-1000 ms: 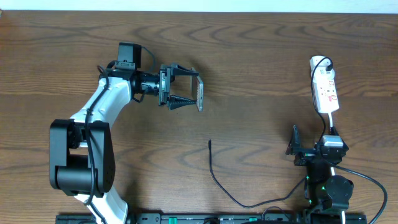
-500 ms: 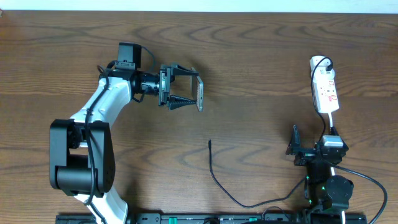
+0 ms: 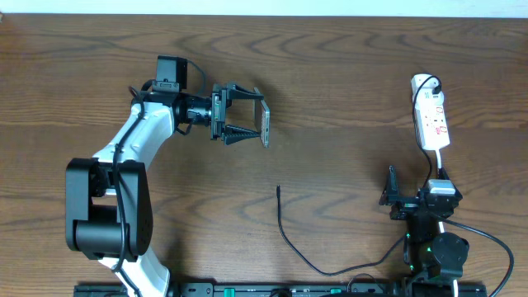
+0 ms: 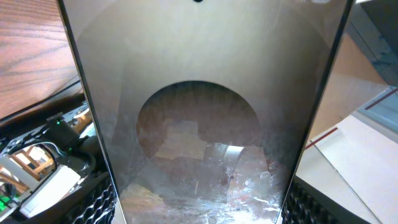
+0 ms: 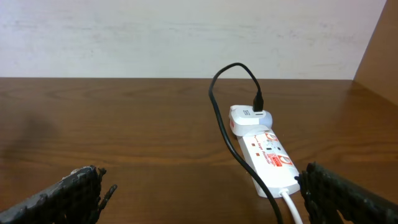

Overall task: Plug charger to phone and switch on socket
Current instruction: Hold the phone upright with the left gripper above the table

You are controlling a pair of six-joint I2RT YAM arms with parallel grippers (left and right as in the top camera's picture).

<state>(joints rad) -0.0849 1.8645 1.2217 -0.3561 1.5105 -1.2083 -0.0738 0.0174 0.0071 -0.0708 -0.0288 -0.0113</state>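
At far left, the left arm (image 3: 140,132) is stretching rightward, its left gripper (image 3: 247,116) clamping the phone (image 3: 266,125) on edge; near right, the right gripper (image 5: 202,182) is sitting tucked back, jaws wide apart.

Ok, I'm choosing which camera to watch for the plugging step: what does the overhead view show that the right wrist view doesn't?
Only the overhead view shows the phone, held on edge in the left gripper, and the charger lying loose with its free tip apart from the phone. The right wrist view shows more of the pale wall beyond the table, with the right gripper open at the frame's edges. Both show the white socket on the brown table.
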